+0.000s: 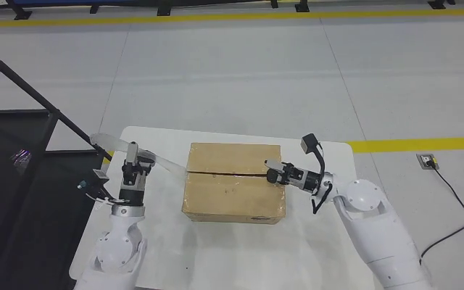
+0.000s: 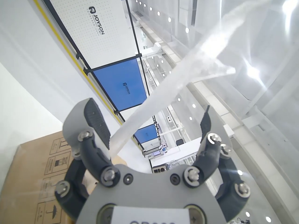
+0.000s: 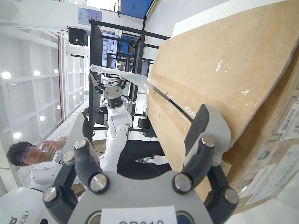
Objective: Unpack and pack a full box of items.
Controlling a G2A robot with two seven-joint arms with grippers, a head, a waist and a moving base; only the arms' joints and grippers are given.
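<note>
A closed cardboard box (image 1: 233, 190) sits mid-table, its top flaps meeting at a dark seam (image 1: 225, 172). A strip of clear tape (image 1: 163, 161) runs from the box's left edge up past my left gripper (image 1: 133, 152). That gripper (image 2: 148, 108) points upward beside the box (image 2: 42, 164) and stands open, with the tape (image 2: 186, 66) stuck against one finger pad (image 2: 98, 122). My right gripper (image 1: 270, 171) is at the box's right edge, open (image 3: 142, 115). One of its fingers (image 3: 198, 127) rests on the box top (image 3: 222, 71) near the seam. Across the box are the left gripper (image 3: 107, 80) and the tape (image 3: 121, 74).
The white table (image 1: 239, 246) has bare room in front of the box and on both sides. A black metal frame (image 1: 29, 101) stands off the table's left side. On the floor at the right lie a socket and cable (image 1: 426, 161).
</note>
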